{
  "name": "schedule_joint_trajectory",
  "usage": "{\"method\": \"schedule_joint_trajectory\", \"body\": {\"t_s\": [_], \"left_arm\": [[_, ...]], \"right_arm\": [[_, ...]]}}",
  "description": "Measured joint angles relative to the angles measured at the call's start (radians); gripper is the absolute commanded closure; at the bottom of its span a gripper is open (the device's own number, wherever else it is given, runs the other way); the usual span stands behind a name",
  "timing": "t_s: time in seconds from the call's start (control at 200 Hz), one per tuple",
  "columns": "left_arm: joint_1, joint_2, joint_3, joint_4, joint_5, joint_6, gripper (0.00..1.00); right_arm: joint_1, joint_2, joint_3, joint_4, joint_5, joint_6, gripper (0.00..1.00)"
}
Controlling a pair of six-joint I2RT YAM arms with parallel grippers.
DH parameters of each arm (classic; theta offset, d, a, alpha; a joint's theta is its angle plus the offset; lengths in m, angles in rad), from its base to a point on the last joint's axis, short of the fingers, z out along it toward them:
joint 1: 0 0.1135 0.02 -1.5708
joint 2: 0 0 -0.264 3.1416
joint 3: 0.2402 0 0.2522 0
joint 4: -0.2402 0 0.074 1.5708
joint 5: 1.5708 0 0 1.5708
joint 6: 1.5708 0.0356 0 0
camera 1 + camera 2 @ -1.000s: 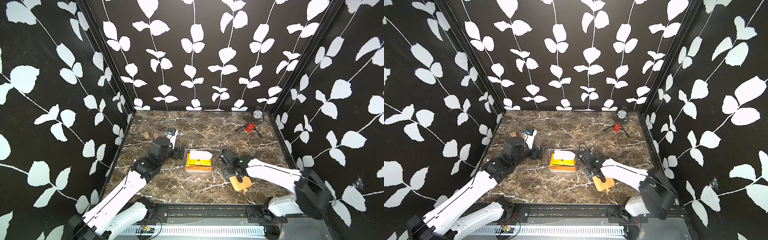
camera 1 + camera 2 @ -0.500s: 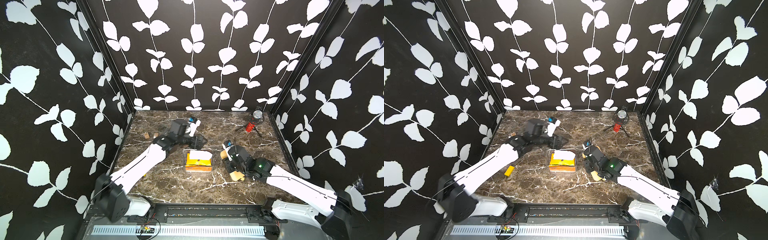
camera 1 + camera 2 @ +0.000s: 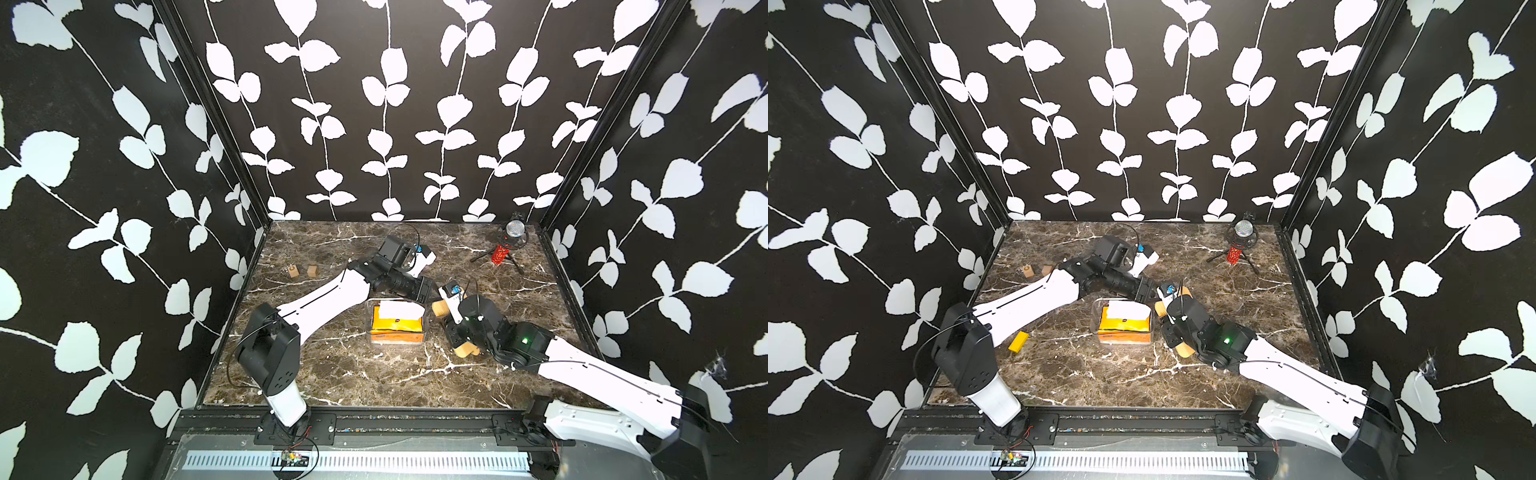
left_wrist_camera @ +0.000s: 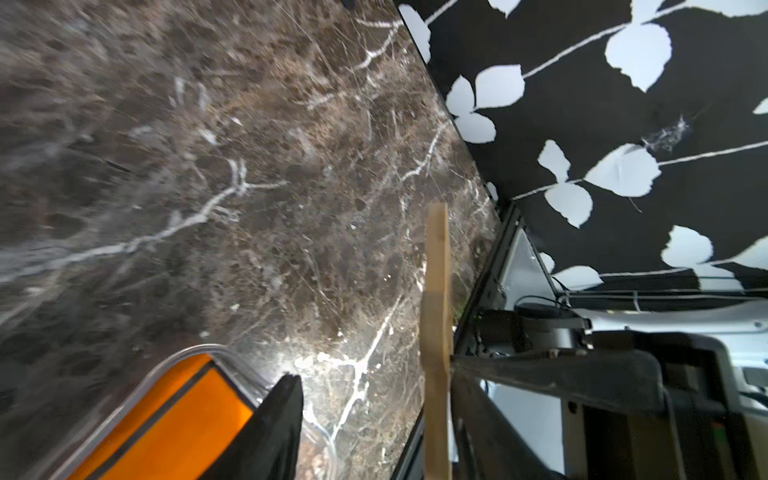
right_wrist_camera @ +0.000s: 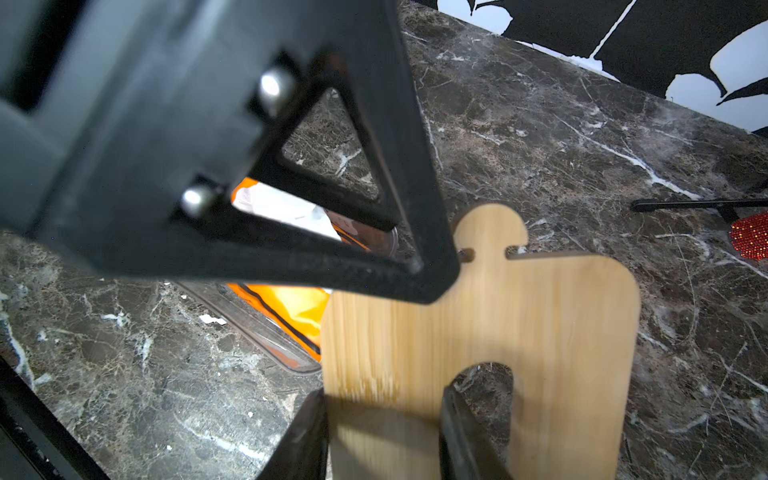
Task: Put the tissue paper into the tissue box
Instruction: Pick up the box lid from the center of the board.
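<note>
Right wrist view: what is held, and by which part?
The right gripper holds the bamboo lid by the strip between its edge and its slot.

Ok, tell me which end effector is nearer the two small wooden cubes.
Left. The left end effector is by the tissue box's far corner, closer to the wooden cubes; the right end effector holds the bamboo lid past the box, farther off.

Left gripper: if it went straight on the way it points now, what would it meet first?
Most likely the bamboo lid, held by the right gripper. In the left wrist view it shows edge-on just ahead of the left gripper, between its open jaws; exact depth is unclear.
</note>
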Motion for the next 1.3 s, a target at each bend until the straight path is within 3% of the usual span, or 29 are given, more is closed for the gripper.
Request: {"method": "schedule_joint_trajectory", "body": {"t_s": [0.17,0.39,0.42,0.55,0.685,0.84,0.965,1.1,1.3], "left_arm": [[-0.007,0.025,0.003,0.0,0.053,-0.029,0.66],[-0.014,0.032,0.003,0.019,0.114,-0.064,1.0],[-0.014,0.032,0.003,0.024,0.12,-0.068,1.0],[-0.015,0.026,-0.018,0.066,0.126,-0.094,1.0],[-0.011,-0.018,-0.092,0.151,0.092,-0.149,1.0],[0.048,-0.132,-0.248,0.31,0.06,-0.266,1.0],[0.151,-0.285,-0.407,0.486,0.02,-0.386,1.0],[0.224,-0.443,-0.518,0.604,-0.034,-0.482,1.0],[0.266,-0.603,-0.612,0.705,-0.068,-0.598,1.0]], "right_arm": [[0.0,0.0,-0.007,0.008,0.0,-0.005,0.92],[0.004,0.0,-0.013,0.011,0.001,-0.005,0.88],[0.004,0.0,-0.014,0.013,0.005,-0.005,0.84],[0.004,-0.008,-0.014,0.01,0.012,-0.002,0.53],[0.006,-0.072,-0.014,0.015,0.019,0.028,0.4],[-0.002,-0.265,-0.014,0.018,0.019,0.094,0.26],[-0.058,-0.428,-0.031,0.019,-0.021,0.175,0.16],[-0.199,-0.588,-0.11,0.03,-0.115,0.285,0.09],[-0.423,-0.56,-0.288,0.237,-0.396,0.515,0.08]]}}
